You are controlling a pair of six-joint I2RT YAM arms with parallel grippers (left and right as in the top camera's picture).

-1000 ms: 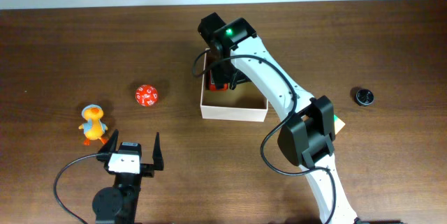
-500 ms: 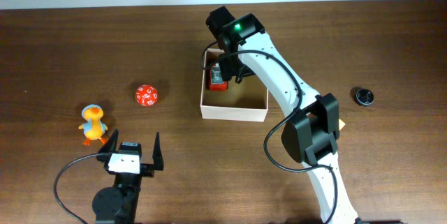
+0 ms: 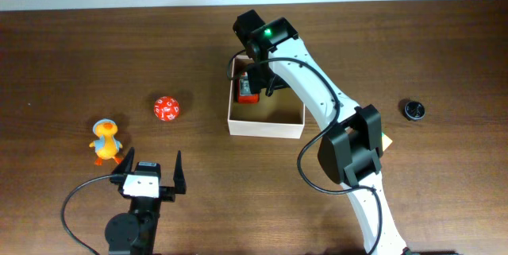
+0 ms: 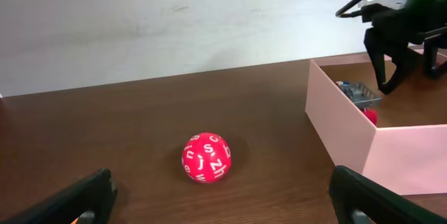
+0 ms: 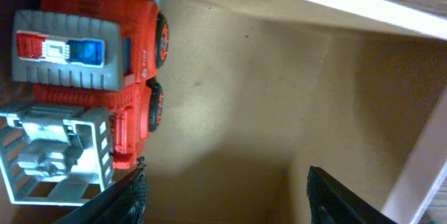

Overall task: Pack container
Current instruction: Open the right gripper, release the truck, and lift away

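Note:
The container [image 3: 266, 125] is a square white-walled box with a tan inside, at the table's middle. A red toy fire truck [image 3: 247, 90] lies in its far left corner; it fills the left of the right wrist view [image 5: 91, 77]. My right gripper [image 5: 223, 196] hangs open and empty over the box floor beside the truck. A red ball with white letters [image 3: 167, 109] lies left of the box and shows in the left wrist view [image 4: 206, 158]. An orange duck toy [image 3: 105, 141] stands at the far left. My left gripper [image 3: 151, 174] is open and empty near the front edge.
A small black round object [image 3: 413, 110] lies at the right. A green-and-yellow item [image 3: 385, 139] peeks out from under the right arm. A pale wall runs behind the table [image 4: 174, 15].
My right gripper has let go of the red truck, which now rests in the box, and has lifted slightly and opened. The left arm has not moved.

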